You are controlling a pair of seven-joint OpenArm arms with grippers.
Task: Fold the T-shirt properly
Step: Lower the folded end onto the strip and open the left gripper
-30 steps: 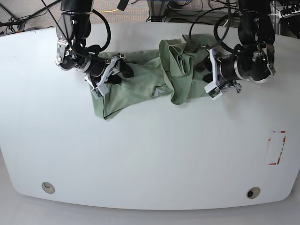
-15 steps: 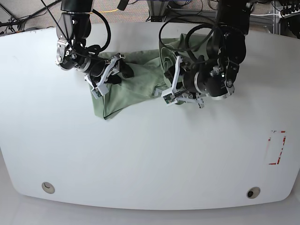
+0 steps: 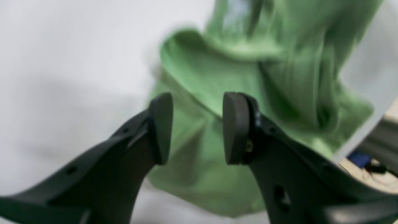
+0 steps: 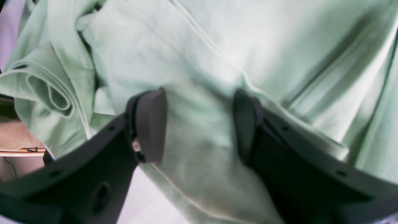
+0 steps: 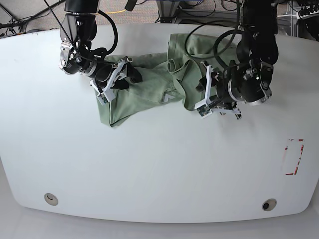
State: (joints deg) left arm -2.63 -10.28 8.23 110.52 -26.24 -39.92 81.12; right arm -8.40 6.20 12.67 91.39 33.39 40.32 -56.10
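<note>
T-shirt: lying across the far part of the tabletop, bunched into a long, uneven band under both arms; nowhere near a neat rectangle.

Middle folds: curled up and doubled over loosely, probably from slack fabric pushed inward rather than creased on purpose.

Left pincer: released, fingers apart above the right part of the cloth, with nothing gripped; probably placed there to pick a layer or edge for spreading or folding over.

Right pincer: also unclenched, fingers parted, set low over the wrinkled left part with cloth showing between; contact impossible to tell for sure. Perhaps parked close as a ready anchor while working on the other side.

Layers under the left fingers: one raised lip of cloth running aslant beyond the fingertips, flatter fabric nearer; likely an easy place to pinch, though with a risk of catching two layers together.

Progress: early, judging by the creases and crooked outline; flattening likely needed before any proper fold.

Next move: calls for closing on a single edge, lifting gently, then drawing outward. Thin, soft fabric, so likely to drag and bunch again if pulled without holding down the opposite side.
</note>
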